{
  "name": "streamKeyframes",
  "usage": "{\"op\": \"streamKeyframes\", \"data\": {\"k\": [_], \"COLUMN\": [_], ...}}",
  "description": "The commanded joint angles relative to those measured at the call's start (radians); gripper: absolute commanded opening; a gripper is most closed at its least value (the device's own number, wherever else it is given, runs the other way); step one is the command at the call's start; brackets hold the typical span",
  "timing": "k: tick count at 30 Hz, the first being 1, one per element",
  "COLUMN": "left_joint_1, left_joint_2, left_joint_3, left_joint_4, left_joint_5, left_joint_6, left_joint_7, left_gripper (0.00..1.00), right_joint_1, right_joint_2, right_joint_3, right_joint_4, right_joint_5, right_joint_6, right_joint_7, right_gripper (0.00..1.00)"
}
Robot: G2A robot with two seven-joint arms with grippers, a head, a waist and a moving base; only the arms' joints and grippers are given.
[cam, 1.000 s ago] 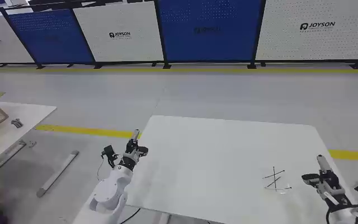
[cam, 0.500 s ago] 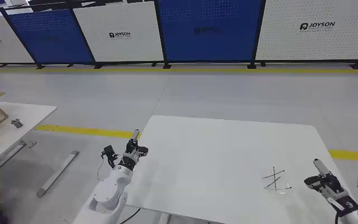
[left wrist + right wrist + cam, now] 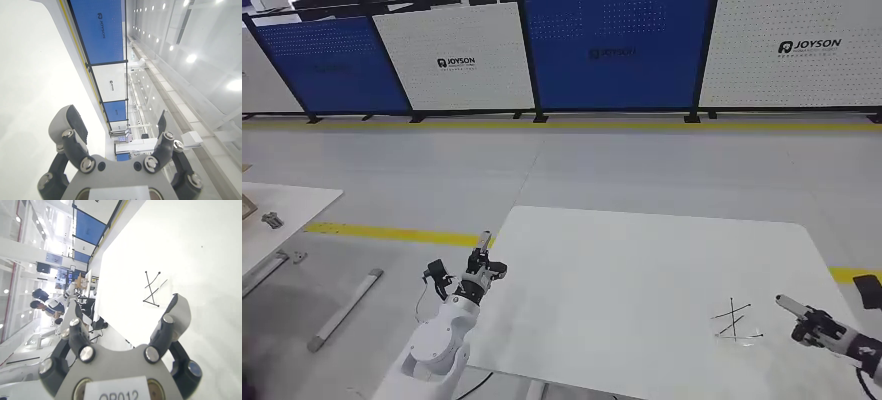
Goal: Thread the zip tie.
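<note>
Zip ties [image 3: 149, 284] lie crossed just ahead of the right gripper [image 3: 125, 301], its jaws spread wide, holding nothing.

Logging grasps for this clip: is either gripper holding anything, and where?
Nothing held. The left gripper and right gripper are open and empty; the zip ties lie on the table.

Zip ties [image 3: 734, 322] [image 3: 151, 289]: a few thin black strips, loose, unthreaded.
Pose: flat, crossing one another.
Place: on the white table [image 3: 642, 290], near its right front corner.

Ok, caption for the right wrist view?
Open right gripper facing crossed black zip ties on the white table.
</note>
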State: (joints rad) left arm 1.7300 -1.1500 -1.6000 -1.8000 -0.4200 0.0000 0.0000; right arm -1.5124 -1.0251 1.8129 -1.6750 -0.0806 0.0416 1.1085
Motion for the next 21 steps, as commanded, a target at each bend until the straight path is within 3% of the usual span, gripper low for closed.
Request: {"op": "streamKeyframes", "data": {"k": [1, 12, 19, 21], "left_joint_1": [0.0, 0.0, 0.0, 0.0], "left_joint_2": [0.0, 0.0, 0.0, 0.0], "left_joint_3": [0.0, 0.0, 0.0, 0.0], "left_joint_4": [0.0, 0.0, 0.0, 0.0], "left_joint_5": [0.0, 0.0, 0.0, 0.0], "left_joint_6": [0.0, 0.0, 0.0, 0.0], "left_joint_7": [0.0, 0.0, 0.0, 0.0], "left_gripper": [1.0, 1.0, 1.0, 1.0], "right_joint_1": [0.001, 0.001, 0.064, 0.092], "right_joint_2": [0.0, 0.0, 0.026, 0.033], "right_joint_3": [-0.001, -0.001, 0.005, 0.003], "right_joint_4": [0.001, 0.001, 0.077, 0.111], "right_joint_5": [-0.002, -0.002, 0.042, 0.046], "right_joint_6": [0.002, 0.002, -0.195, -0.208], "right_joint_7": [-0.008, -0.008, 0.257, 0.282], "right_gripper": [1.0, 1.0, 1.0, 1.0]}}
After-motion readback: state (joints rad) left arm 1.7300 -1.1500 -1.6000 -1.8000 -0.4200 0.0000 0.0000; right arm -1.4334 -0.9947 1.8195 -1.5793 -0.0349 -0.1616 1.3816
